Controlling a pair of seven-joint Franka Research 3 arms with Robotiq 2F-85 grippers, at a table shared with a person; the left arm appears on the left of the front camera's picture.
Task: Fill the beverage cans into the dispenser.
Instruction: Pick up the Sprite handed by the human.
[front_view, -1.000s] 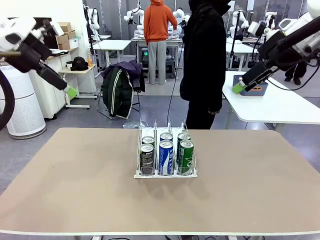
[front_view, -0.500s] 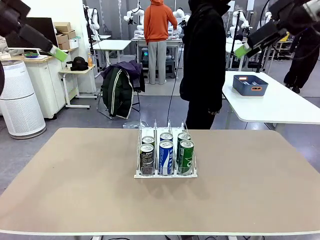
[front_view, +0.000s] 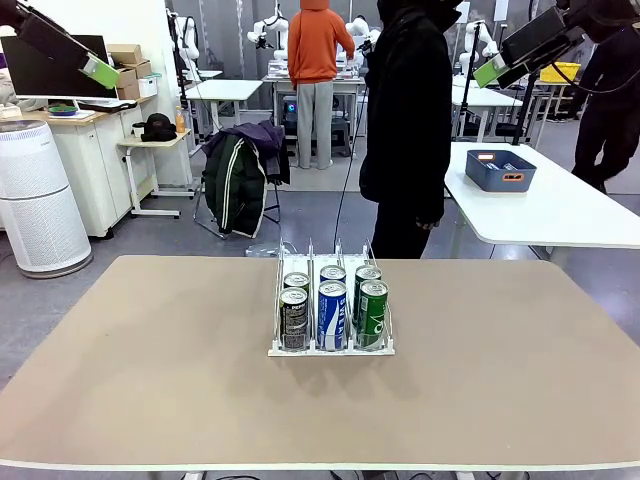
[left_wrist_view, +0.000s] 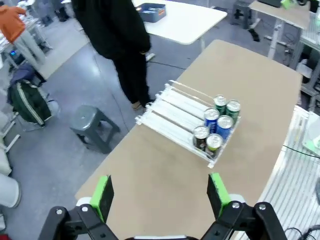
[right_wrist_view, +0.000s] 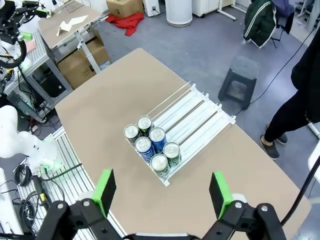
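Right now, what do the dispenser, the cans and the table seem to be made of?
The dispenser: likely clear glossy plastic; the table shows through its dividers. The beverage cans: probably metal, shiny silver tops, printed sides. The table: matte beige top, perhaps laminate; the look leaves it open.

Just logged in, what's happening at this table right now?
Six beverage cans stand in the dispenser, two per lane at the robot's end: dark, blue, green. The left hand and right hand are both open and empty, raised high above the table. A person in black stands at the far side, not reaching in.
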